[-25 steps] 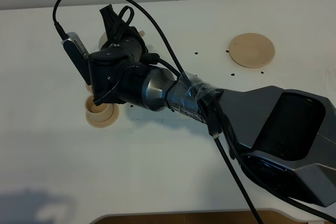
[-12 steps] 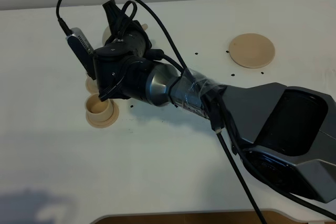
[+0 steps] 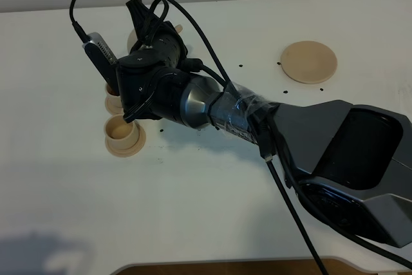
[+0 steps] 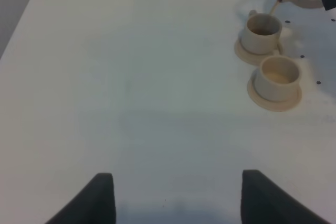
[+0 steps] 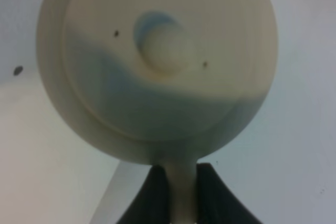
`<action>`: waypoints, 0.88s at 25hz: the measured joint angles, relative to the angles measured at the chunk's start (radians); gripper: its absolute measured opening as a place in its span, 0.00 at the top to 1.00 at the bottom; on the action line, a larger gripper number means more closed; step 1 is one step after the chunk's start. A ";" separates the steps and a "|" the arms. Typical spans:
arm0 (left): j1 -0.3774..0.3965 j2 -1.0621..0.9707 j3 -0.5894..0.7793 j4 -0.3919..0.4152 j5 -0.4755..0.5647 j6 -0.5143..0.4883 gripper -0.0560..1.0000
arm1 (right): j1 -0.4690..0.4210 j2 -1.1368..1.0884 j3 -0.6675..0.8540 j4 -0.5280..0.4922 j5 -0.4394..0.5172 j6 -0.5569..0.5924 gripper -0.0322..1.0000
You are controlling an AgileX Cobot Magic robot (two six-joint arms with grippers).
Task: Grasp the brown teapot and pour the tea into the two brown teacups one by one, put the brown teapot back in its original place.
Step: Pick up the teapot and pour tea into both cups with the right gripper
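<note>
— Where do we see the teapot (image 5: 157, 61)?
— Beside the farther cup (image 4: 262, 27), cut off at the left wrist view's edge; from above, the right arm (image 3: 212, 104) hides most of it and half that cup.
— And the grip?
— Our right fingers (image 5: 210, 195) pinch its handle (image 5: 182, 187); our left fingers (image 4: 100, 200) stand wide, holding nothing, over the desk (image 3: 193, 210).

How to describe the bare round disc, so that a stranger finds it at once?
On the white table, look at the far right part, beyond the dark arm. The disc lies flat and alone there; the saucers at the left each carry a cup, it carries nothing.
</note>
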 joint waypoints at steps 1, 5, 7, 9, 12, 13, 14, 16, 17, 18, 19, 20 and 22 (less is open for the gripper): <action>0.000 0.000 0.000 0.000 0.000 0.000 0.42 | 0.000 0.000 0.000 -0.001 0.000 -0.001 0.86; 0.000 0.000 0.000 0.000 0.000 0.000 0.42 | 0.000 0.000 0.000 -0.001 0.000 -0.009 0.86; 0.000 0.000 0.000 0.000 0.000 0.000 0.42 | 0.000 0.000 0.000 -0.002 0.000 -0.026 0.86; 0.000 0.000 0.000 0.000 0.000 0.000 0.42 | 0.000 0.000 0.000 -0.002 0.000 -0.040 0.86; 0.000 0.000 0.000 0.000 0.000 0.000 0.42 | 0.000 0.000 0.000 -0.002 0.000 -0.051 0.86; 0.000 0.000 0.000 0.002 0.000 0.000 0.42 | 0.000 0.000 0.000 -0.002 0.000 -0.052 0.86; 0.000 0.000 0.000 0.003 0.000 0.000 0.42 | 0.000 0.000 0.000 -0.003 0.000 -0.052 0.86; 0.000 0.000 0.000 0.011 0.000 0.000 0.42 | 0.000 0.000 0.000 -0.006 0.001 -0.054 0.86; 0.000 0.000 0.000 0.018 0.000 0.000 0.42 | 0.000 0.000 0.000 -0.012 0.001 -0.055 0.86; 0.000 0.000 0.000 0.021 0.000 0.000 0.42 | 0.000 0.000 0.000 -0.021 0.001 -0.055 0.86; 0.000 0.000 0.000 0.022 0.000 0.000 0.42 | 0.000 0.000 0.000 -0.032 0.001 -0.055 0.86; 0.000 0.000 0.000 0.023 0.000 0.000 0.42 | 0.001 0.000 0.000 -0.043 0.001 -0.055 0.86; 0.000 0.000 0.000 0.023 0.000 0.000 0.42 | 0.003 0.000 0.000 -0.057 0.001 -0.056 0.86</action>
